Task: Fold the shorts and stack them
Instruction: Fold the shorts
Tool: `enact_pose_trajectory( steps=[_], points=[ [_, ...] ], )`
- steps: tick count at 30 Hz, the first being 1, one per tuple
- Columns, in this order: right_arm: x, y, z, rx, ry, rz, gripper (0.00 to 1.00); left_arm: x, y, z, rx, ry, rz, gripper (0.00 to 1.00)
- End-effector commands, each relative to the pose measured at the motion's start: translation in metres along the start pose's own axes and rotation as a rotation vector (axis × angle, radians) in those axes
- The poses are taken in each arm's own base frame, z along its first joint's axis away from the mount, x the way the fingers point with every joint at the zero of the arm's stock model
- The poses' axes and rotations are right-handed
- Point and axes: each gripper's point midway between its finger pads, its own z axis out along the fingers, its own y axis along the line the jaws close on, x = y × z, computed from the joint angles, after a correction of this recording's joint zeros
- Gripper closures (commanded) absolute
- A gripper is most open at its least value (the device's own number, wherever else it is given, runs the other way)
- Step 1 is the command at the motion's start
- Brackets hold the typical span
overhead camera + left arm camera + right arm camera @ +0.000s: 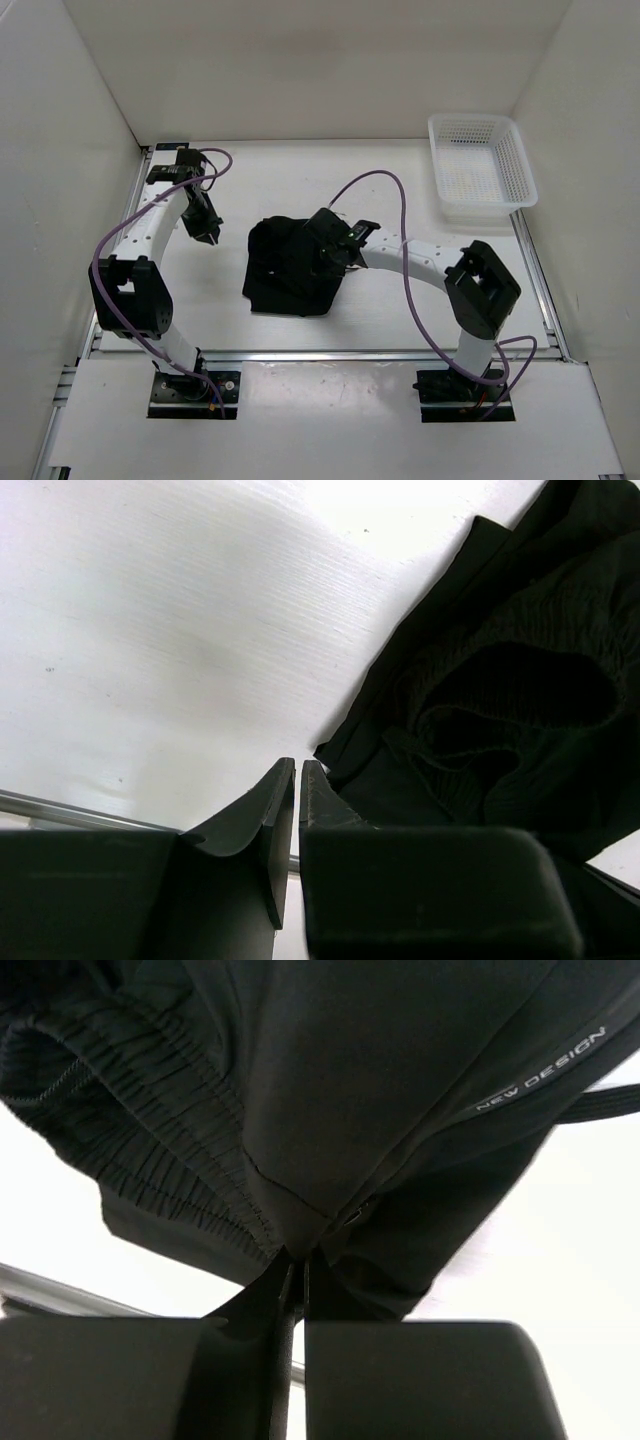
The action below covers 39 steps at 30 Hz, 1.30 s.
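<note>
Shorts (283, 280): crumpled black heap, mid-scene. Right gripper (297, 1260): pinching shorts fabric. Left gripper (299, 766): fingers together, empty, just left of shorts. White basket (521, 160): far right.

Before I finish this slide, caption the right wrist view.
Right hand shut on black shorts printed NEW DESIGN, white table beneath.

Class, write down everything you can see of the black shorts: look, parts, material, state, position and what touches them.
The shorts are plain black soft cloth, lying crumpled in a heap on the middle of the white table. A gathered elastic waistband and small white lettering, NEW DESIGN, show. The right gripper has its fingers shut on a fold of the fabric.
</note>
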Motion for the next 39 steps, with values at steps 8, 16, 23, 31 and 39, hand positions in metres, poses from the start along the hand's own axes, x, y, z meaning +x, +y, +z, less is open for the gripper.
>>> enact_pose_trajectory(
  steps=[8,16,23,31,39],
  points=[
    [-0.079,0.039,-0.054,-0.059,-0.192,-0.113,1.00,-0.001,-0.007,-0.016,0.072,-0.040,0.034,0.80],
    [-0.177,0.107,-0.037,-0.273,-0.224,-0.085,0.40,0.004,0.001,-0.014,0.058,-0.026,0.044,0.78],
    [-0.205,0.109,-0.070,-0.349,-0.345,-0.154,0.22,-0.002,-0.009,-0.022,0.117,-0.060,0.053,0.66],
    [-0.169,0.019,-0.089,-0.166,-0.351,-0.138,0.30,-0.006,-0.081,-0.025,0.221,-0.079,0.237,0.60],
    [-0.102,-0.084,-0.094,-0.002,-0.275,-0.057,0.27,-0.027,-0.127,0.042,0.133,-0.008,0.259,0.17]
  ],
)
